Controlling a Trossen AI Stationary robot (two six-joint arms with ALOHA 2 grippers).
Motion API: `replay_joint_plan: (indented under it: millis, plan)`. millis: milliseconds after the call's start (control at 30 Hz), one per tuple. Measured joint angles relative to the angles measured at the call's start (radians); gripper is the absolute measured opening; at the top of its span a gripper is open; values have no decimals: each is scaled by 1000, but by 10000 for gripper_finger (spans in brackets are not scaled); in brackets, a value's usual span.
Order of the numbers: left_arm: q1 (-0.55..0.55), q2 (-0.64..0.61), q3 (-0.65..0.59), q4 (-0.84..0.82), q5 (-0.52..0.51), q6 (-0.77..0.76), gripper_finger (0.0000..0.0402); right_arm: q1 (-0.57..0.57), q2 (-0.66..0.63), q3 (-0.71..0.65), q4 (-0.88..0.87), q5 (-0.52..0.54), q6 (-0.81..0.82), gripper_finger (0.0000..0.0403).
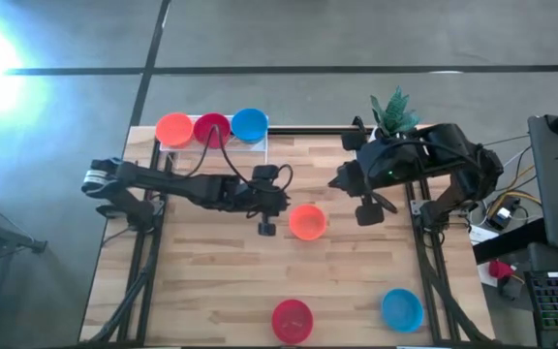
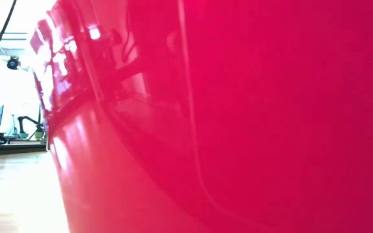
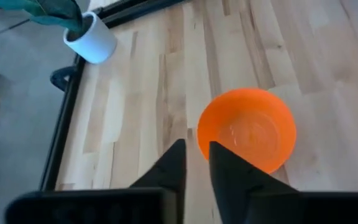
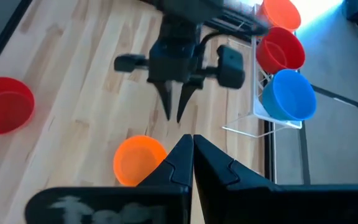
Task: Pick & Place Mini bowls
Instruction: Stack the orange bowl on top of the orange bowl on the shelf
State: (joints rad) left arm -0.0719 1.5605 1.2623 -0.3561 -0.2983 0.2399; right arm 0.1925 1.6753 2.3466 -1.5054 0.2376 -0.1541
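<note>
On the wooden worktop [image 1: 211,271] we're reaching for the orange bowl [image 1: 307,222], left gripper [image 1: 265,227] fingers slightly apart, right gripper [image 4: 192,152] fingers together; next, grasp it with the left.

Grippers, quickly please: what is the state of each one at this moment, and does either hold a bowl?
Left gripper: slightly open, holds nothing, beside the orange bowl on the table.
Right gripper: shut, holds nothing, waiting near the plant pot.
</note>
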Motion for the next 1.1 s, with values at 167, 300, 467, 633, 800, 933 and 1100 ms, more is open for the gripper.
replay_joint_plan:
  millis: [167,300,467,633,800,933,1100]
  plan:
    - [0,67,9,44,-3,-61,103,0,-4,0,-1,0,7,8]
    - [1,126,10,66,-2,-117,109,0,-5,0,-3,0,8,8]
    - [5,184,10,79,-2,-273,110,0,-5,0,-3,0,-6,8]
    - [11,241,10,128,-2,-362,110,0,-5,0,-3,-1,-19,8]
    - [27,282,9,177,-2,-428,110,0,-5,0,-2,0,-22,8]
    - [48,296,10,198,-7,-478,110,0,-5,0,-2,-1,-14,8]
    - [67,304,9,199,-10,-489,110,0,-5,0,-2,-1,-10,8]
